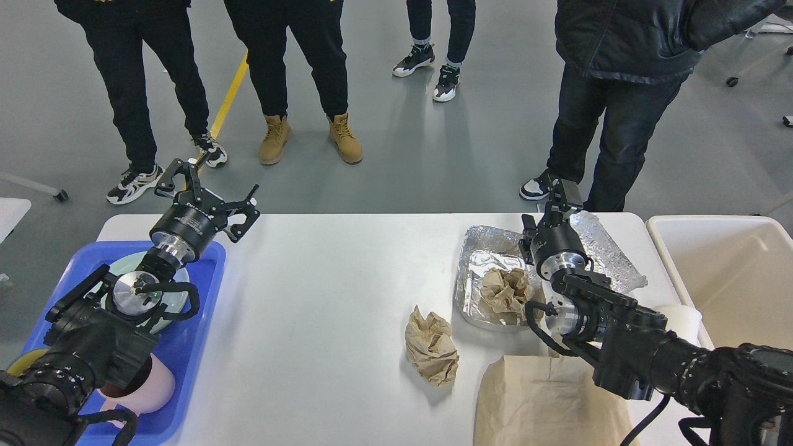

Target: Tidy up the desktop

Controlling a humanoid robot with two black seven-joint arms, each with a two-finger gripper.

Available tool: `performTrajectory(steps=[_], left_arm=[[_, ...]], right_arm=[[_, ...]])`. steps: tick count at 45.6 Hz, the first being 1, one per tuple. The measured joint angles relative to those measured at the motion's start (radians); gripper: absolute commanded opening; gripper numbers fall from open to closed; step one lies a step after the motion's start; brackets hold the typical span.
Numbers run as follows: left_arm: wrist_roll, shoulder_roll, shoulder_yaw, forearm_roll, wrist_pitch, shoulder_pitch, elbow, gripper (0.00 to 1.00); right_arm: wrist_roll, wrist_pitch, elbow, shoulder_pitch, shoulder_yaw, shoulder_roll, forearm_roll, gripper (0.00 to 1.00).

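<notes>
Across the view, desktop lengthwise left-right.

The desktop is white, smooth and matt. The tray on its left is glossy blue plastic; the plate in it has a pale green, smooth sheen, and the cup is matt pink. The foil pan is crinkled, shiny metal foil, and so is its lid. The two wads and the bag are brown paper, the wads rough and creased. The bin is smooth cream plastic. Both arms are matt black with bare metal rings
</notes>
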Motion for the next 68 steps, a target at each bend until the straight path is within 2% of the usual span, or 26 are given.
performTrajectory(steps=[22, 26, 34, 39, 68], left_arm=[[-0.011, -0.041, -0.018, -0.005, 0.013, 0.040, 0.001, 0.96], [-0.049, -0.045, -0.017, -0.005, 0.005, 0.044, 0.001, 0.96], [-0.169, -0.054, -0.017, -0.006, -0.008, 0.069, -0.004, 0.96], [-0.200, -0.054, -0.014, -0.006, -0.018, 0.071, -0.005, 0.96], [-0.207, -0.054, -0.012, -0.006, -0.021, 0.071, -0.005, 0.96]], right_arm=[[0.000, 0.000, 0.000, 0.000, 0.000, 0.000, 0.000, 1.00], [0.000, 0.000, 0.000, 0.000, 0.000, 0.000, 0.000, 1.00], [0.000, 0.000, 0.000, 0.000, 0.000, 0.000, 0.000, 1.00], [0.000, 0.000, 0.000, 0.000, 0.000, 0.000, 0.000, 1.00], [0.000, 0.000, 0.000, 0.000, 0.000, 0.000, 0.000, 1.00]])
